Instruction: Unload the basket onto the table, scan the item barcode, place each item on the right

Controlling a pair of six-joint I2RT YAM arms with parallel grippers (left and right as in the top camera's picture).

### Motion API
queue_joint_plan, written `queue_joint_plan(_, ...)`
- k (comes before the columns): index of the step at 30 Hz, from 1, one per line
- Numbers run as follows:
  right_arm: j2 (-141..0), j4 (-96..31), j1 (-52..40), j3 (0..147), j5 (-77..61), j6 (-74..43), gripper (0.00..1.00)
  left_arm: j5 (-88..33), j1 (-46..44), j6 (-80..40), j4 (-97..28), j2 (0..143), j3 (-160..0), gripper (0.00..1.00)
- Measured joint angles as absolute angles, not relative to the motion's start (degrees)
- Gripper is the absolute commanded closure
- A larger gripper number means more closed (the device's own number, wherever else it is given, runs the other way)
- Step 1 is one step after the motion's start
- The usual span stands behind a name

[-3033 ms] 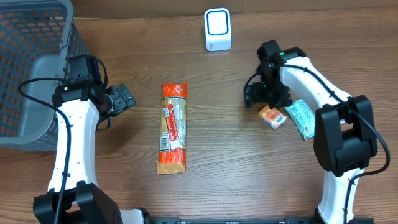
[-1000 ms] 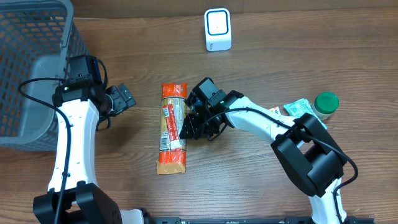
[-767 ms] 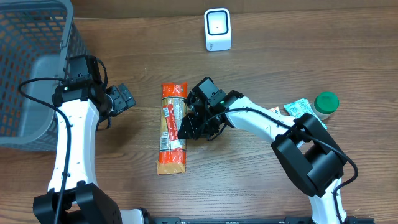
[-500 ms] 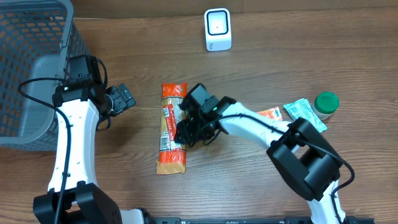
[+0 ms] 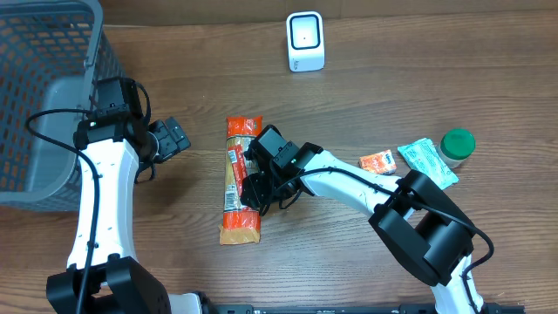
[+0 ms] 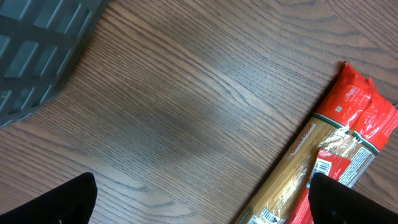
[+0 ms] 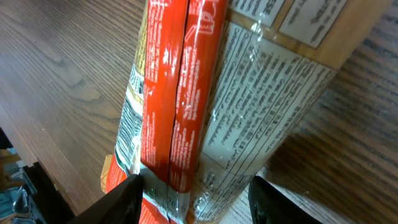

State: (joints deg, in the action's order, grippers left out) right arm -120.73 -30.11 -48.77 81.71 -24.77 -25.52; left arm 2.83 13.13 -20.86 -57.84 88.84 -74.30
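Observation:
The item is a long orange-red pasta packet (image 5: 235, 179) lying lengthwise on the table, its printed label facing up. My right gripper (image 5: 258, 187) is low over its middle. In the right wrist view the packet (image 7: 236, 106) fills the space between the two fingers of the right gripper (image 7: 202, 202). The jaws stand open astride it, the left finger at its edge, the right one a little clear. The white scanner (image 5: 305, 41) stands at the back. My left gripper (image 5: 174, 138) hovers wide open left of the packet (image 6: 323, 155), with bare wood between the fingers of the left gripper (image 6: 202, 205).
A grey mesh basket (image 5: 44, 87) fills the far left and shows in the left wrist view as the basket (image 6: 37, 43). At the right lie a small orange packet (image 5: 377, 161), a green sachet (image 5: 423, 161) and a green-lidded jar (image 5: 456, 144).
My right arm came over from the small items at the right, slid left onto the pasta packet, and its jaws narrowed around it. The left arm has not moved.

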Motion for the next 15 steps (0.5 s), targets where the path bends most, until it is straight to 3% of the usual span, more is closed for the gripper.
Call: queue_joint_plan(15,-120.7,-34.2,-48.2,81.7,-19.9,-25.5,0.44,2.8,13.1,-20.9,-57.8,88.8,-74.3,0.0)
